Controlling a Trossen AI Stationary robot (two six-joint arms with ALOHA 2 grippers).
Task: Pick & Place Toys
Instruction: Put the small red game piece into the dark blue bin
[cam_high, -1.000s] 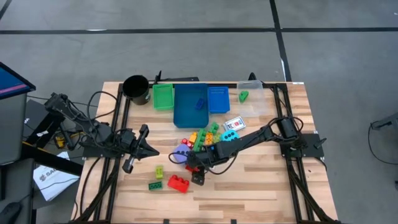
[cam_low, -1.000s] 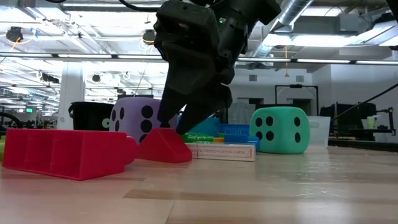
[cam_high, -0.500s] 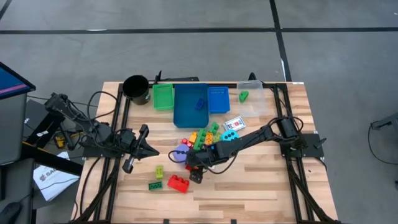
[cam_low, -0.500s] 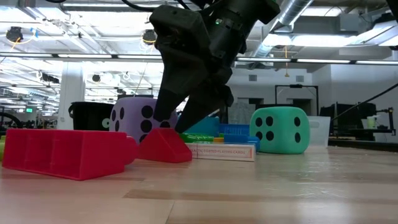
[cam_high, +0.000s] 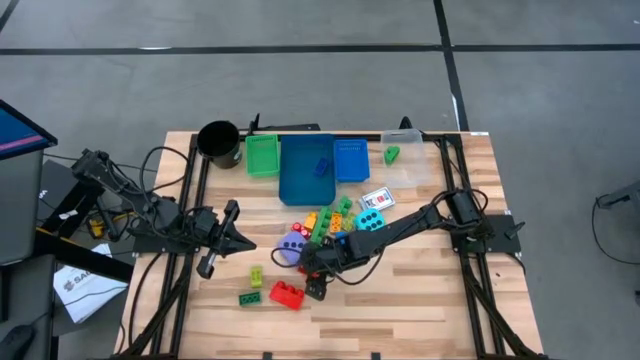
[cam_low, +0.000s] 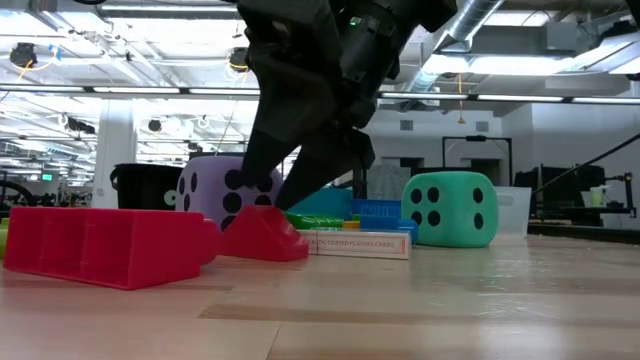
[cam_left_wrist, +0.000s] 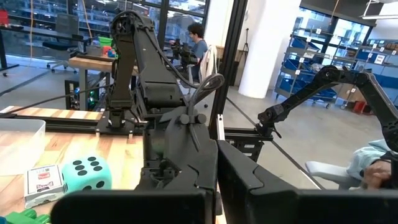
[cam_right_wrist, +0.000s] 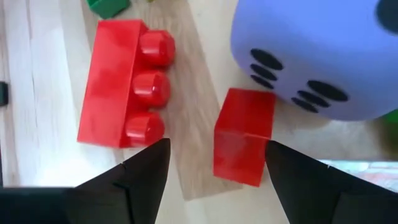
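A small red wedge-shaped brick (cam_right_wrist: 242, 137) lies on the table in front of the purple dice (cam_right_wrist: 317, 56), beside a long red brick (cam_right_wrist: 121, 93). My right gripper (cam_right_wrist: 217, 180) hangs open over it, slanting down, one finger on each side, with a gap to the brick. In the low view the fingers (cam_low: 300, 165) end just above the wedge (cam_low: 262, 235). In the high view the right gripper (cam_high: 315, 285) hides the wedge. My left gripper (cam_left_wrist: 214, 186) waits shut above the table's left side (cam_high: 207, 262).
Green and yellow bricks (cam_high: 250, 287) lie left of the long red brick (cam_high: 287, 294). More bricks (cam_high: 328, 220), the teal dice (cam_high: 368, 215) and a card (cam_high: 377, 199) lie behind. Blue (cam_high: 305, 170), green (cam_high: 262, 155) and clear (cam_high: 405, 160) trays and a black cup (cam_high: 219, 142) line the far edge.
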